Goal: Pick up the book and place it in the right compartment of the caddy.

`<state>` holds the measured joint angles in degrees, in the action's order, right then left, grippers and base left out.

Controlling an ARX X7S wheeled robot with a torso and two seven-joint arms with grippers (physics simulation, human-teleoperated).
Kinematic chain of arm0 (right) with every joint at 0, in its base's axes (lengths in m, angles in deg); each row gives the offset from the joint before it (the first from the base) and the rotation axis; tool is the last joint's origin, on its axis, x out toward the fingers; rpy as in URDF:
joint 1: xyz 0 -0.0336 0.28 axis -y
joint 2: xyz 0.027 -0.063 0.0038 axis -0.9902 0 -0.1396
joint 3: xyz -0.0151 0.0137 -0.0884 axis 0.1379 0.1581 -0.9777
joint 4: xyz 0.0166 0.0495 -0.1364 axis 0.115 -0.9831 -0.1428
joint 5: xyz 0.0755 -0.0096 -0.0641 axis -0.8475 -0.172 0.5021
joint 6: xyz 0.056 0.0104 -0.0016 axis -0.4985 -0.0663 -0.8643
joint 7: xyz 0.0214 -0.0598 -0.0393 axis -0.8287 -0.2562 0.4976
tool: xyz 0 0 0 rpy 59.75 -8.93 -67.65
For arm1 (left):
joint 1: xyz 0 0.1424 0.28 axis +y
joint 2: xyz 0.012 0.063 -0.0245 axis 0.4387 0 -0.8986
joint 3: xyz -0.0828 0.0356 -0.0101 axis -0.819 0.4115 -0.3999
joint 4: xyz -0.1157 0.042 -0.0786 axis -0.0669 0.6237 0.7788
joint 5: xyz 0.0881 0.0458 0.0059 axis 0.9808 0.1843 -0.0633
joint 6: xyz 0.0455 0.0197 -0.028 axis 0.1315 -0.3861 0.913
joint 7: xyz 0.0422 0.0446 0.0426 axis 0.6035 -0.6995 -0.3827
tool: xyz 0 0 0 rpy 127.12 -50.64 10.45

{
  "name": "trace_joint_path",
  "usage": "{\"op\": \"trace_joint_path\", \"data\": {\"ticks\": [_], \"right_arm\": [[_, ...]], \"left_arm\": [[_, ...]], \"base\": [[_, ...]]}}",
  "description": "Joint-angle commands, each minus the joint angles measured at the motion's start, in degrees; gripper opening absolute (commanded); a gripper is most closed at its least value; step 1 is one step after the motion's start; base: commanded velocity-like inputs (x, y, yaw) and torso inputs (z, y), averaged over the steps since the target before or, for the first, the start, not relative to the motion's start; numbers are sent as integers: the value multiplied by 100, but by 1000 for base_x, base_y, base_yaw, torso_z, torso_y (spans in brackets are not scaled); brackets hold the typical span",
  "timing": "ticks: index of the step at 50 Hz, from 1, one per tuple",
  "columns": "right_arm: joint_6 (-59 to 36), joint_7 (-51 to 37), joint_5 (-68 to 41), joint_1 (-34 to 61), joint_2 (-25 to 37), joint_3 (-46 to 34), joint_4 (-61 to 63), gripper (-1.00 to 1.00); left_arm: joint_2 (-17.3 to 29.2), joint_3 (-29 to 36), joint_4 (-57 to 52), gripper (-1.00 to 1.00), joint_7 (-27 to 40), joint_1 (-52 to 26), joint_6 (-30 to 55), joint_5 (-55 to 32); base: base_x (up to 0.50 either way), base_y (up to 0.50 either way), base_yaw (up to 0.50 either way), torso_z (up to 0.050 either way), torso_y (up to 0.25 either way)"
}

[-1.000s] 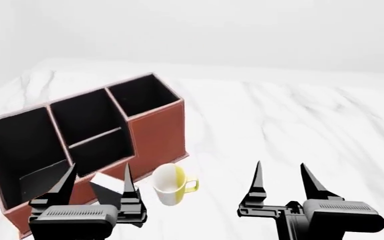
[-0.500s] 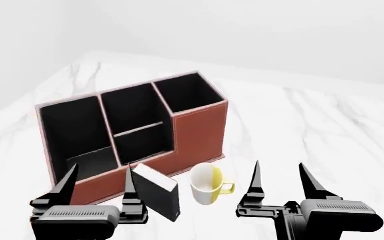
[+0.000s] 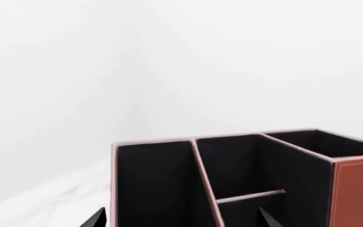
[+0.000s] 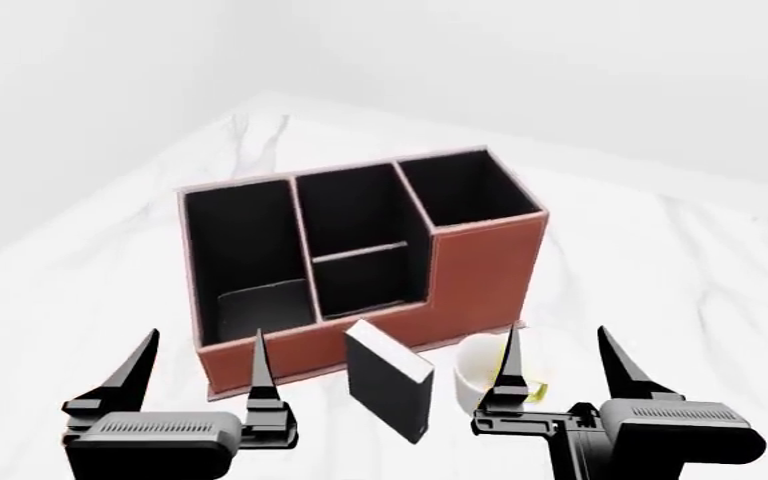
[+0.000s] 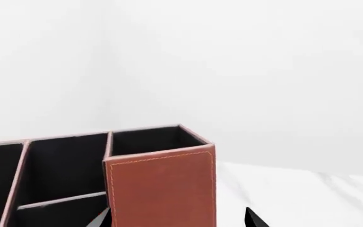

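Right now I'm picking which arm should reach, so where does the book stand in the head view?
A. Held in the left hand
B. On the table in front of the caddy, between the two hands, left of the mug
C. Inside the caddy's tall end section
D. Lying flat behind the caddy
B: the book stands upright on the table in front of the caddy, beside the mug, with the left hand and right hand both open and empty.

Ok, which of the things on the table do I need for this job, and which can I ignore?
Needed:
- book, standing in front of the caddy
- caddy
- right compartment, the tall end section

Ignore:
- mug, beside the book
- marble table
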<state>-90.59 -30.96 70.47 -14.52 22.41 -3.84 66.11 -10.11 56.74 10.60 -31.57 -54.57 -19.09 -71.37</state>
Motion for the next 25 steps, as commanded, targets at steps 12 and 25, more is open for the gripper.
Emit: {"op": "trace_joint_path", "data": {"ticks": [12, 25], "right_arm": [[46, -117, -63, 13, 101, -79, -7, 100], [51, -178, -90, 26, 152, -124, 7, 100]], "left_arm": [[96, 86, -19, 100, 113, -7, -1, -56], [140, 137, -17, 100, 164, -19, -9, -81]], "base": [[0, 0, 500, 0, 0], [0, 0, 500, 0, 0]]}}
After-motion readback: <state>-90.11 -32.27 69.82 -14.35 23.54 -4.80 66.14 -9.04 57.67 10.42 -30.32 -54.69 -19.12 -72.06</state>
